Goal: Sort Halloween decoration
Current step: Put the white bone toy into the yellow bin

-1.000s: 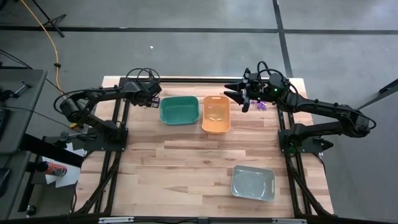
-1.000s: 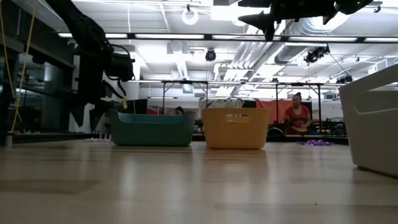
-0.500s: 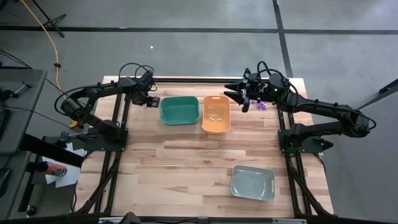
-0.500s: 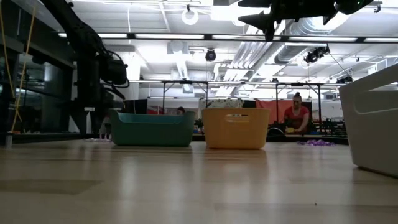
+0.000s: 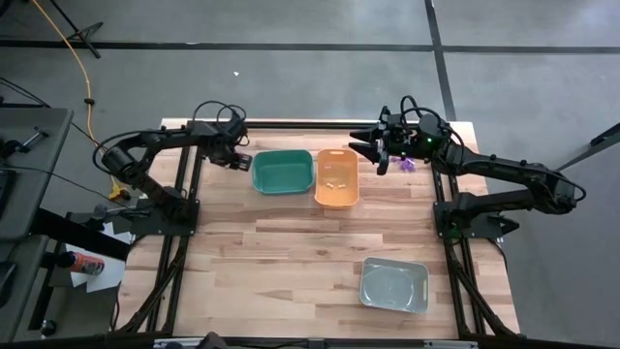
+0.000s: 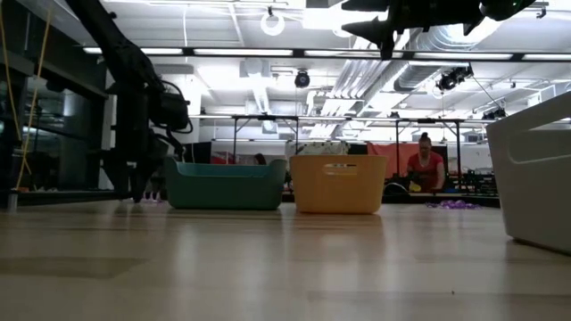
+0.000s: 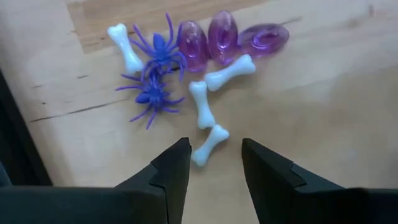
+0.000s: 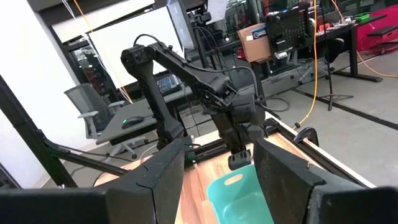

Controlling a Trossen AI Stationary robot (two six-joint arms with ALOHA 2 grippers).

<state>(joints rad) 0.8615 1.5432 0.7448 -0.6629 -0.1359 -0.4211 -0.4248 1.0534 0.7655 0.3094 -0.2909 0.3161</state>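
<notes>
The left gripper [image 7: 215, 163] is held spread astride a white bone [image 7: 209, 145], at the trinket pile's six o'clock, for pinching.

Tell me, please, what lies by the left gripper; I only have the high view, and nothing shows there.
Observer: The left wrist view shows the left gripper open over trinkets: white bones, two purple spiders, three purple oval pieces.
Operator: Is anything between its fingers?
Observer: The nearest bone lies on the wood at the gap between the fingertips, apparently untouched.
Operator: And the right gripper's height?
Observer: In the low view the right gripper hangs well above the orange bin.
</notes>
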